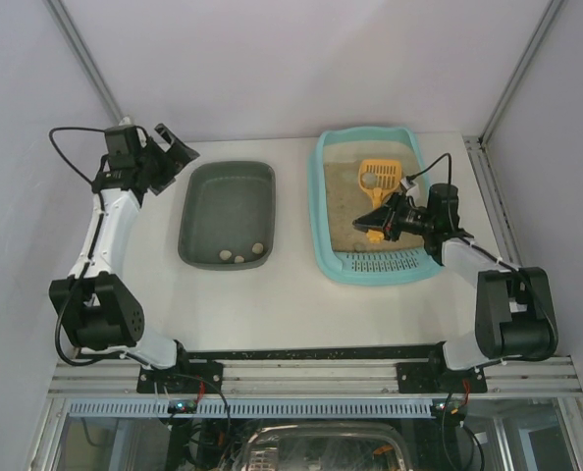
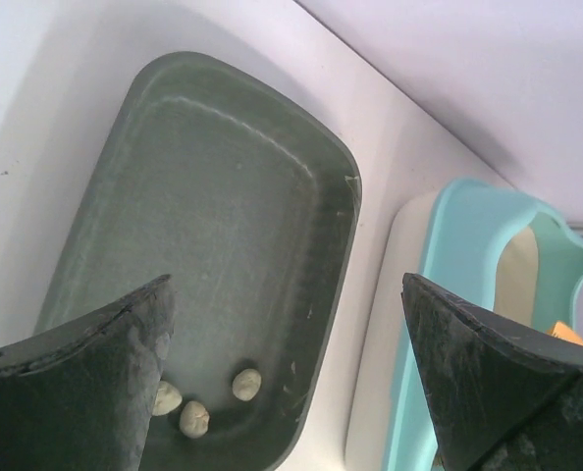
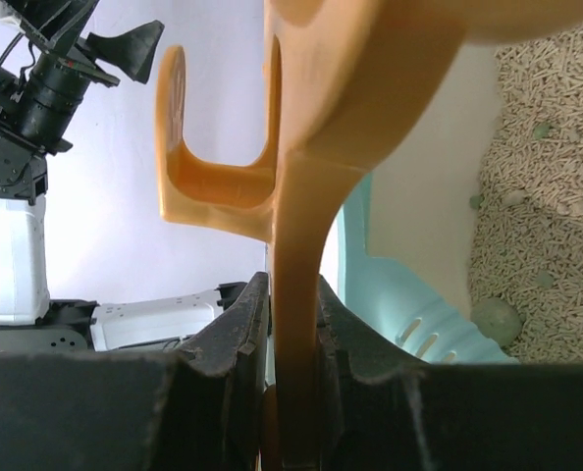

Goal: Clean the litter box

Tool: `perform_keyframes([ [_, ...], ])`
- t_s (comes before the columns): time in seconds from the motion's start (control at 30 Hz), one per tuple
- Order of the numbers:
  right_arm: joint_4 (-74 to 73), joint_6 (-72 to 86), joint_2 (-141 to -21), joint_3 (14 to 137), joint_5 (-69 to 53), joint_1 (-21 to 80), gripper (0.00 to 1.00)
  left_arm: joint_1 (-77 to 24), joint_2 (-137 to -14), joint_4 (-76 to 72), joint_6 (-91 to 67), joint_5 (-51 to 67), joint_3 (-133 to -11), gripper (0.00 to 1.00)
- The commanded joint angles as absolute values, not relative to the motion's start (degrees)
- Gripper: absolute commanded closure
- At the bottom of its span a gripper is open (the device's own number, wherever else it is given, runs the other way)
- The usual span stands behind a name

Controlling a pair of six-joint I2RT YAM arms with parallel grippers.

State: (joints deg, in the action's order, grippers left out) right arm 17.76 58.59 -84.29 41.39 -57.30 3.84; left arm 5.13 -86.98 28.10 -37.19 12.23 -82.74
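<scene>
We hold the scoop over the litter box; slip and spill are the hazards
The right fingers are clamped narrow on the thin orange handle, so we judge the scoop may twist or slip once its blade loads against the litter; a tilted blade carried across the bench toward the grey tub could shed pellets or a lump over the rim; the left fingers stand wide and empty near that tub's far left corner; the litter box sits on the right of the bench, light teal, wide-rimmed, perforated strip at its near end, beige pellets with a few grey-green lumps inside
</scene>
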Motion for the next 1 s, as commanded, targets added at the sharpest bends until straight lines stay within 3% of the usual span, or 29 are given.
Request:
perform_keyframes([
  [0.0,17.96,58.75,-81.08,43.91,-56.95,5.36,1.00,3.49,-87.83,21.30,-42.73,10.84,-79.25,0.01],
  [0.07,19.35,63.23,-80.26,41.89,-55.36,4.04,1.00,1.83,-86.95,20.86,-46.86,7.65,-76.61,0.02],
  [0.13,10.96,60.18,-79.33,43.86,-53.94,5.56,1.00,-1.36,-84.48,20.63,-48.86,2.59,-75.63,0.02],
  [0.2,-0.24,53.97,-77.68,48.73,-53.82,7.74,1.00,-4.72,-83.99,23.73,-47.44,-1.49,-79.39,0.02],
  [0.27,0.33,56.12,-75.69,47.76,-54.30,4.52,1.00,-6.65,-85.15,28.71,-44.74,-3.90,-85.24,0.01],
  [0.33,0.39,57.53,-75.50,46.37,-54.46,1.74,1.00,-6.72,-84.61,29.02,-44.92,-3.71,-85.30,0.01],
  [0.43,-15.27,45.40,-77.78,54.05,-52.93,4.03,1.00,-5.03,-82.53,28.82,-47.80,0.28,-80.53,0.02],
  [0.57,-13.91,48.45,-78.50,56.19,-54.34,5.77,1.00,-2.42,-78.16,30.81,-50.77,4.77,-74.78,0.09],
  [0.77,-27.91,39.79,-83.27,68.39,-47.51,17.11,1.00,-2.39,-74.36,47.45,-52.36,-2.00,-82.22,0.11],
  [0.97,-34.38,34.37,-92.07,79.34,-42.49,28.11,1.00,-2.76,-72.40,52.00,-54.64,-4.26,-93.21,0.10],
])
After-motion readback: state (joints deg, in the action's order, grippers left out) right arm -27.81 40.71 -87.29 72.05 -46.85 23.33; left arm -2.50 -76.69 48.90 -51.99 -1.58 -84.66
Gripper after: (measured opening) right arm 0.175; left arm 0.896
